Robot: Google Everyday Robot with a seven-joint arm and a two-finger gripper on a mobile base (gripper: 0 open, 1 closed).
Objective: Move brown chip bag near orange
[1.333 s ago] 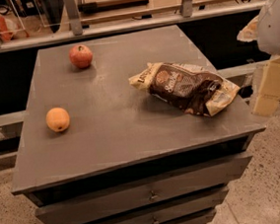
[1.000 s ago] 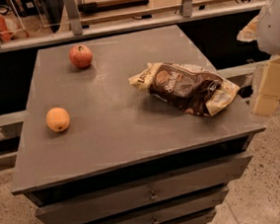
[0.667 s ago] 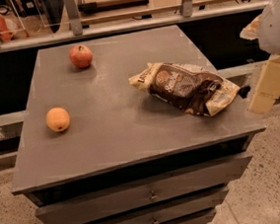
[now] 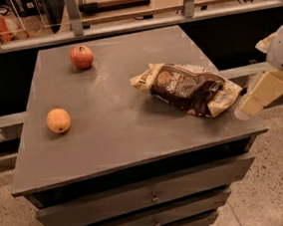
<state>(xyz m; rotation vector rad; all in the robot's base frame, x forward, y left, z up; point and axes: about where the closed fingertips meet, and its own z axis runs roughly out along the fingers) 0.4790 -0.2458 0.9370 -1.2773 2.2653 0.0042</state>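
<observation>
The brown chip bag [image 4: 187, 89] lies crinkled on the right half of the grey cabinet top [image 4: 112, 118], cream-yellow ends pointing left and right. The orange [image 4: 58, 120] sits near the left edge of the top, well apart from the bag. My gripper [image 4: 259, 95] is at the right edge of the camera view, just beyond the bag's right end and off the cabinet's right side, with its cream-coloured finger angled down toward the left. It holds nothing that I can see.
A red apple [image 4: 81, 56] sits at the back left of the cabinet top. Drawers [image 4: 152, 198] front the cabinet below. A railing with metal posts [image 4: 71, 11] runs behind it. Speckled floor lies to the right and front.
The gripper has shifted slightly left toward the bag's right end. The bag, orange and apple have not moved.
</observation>
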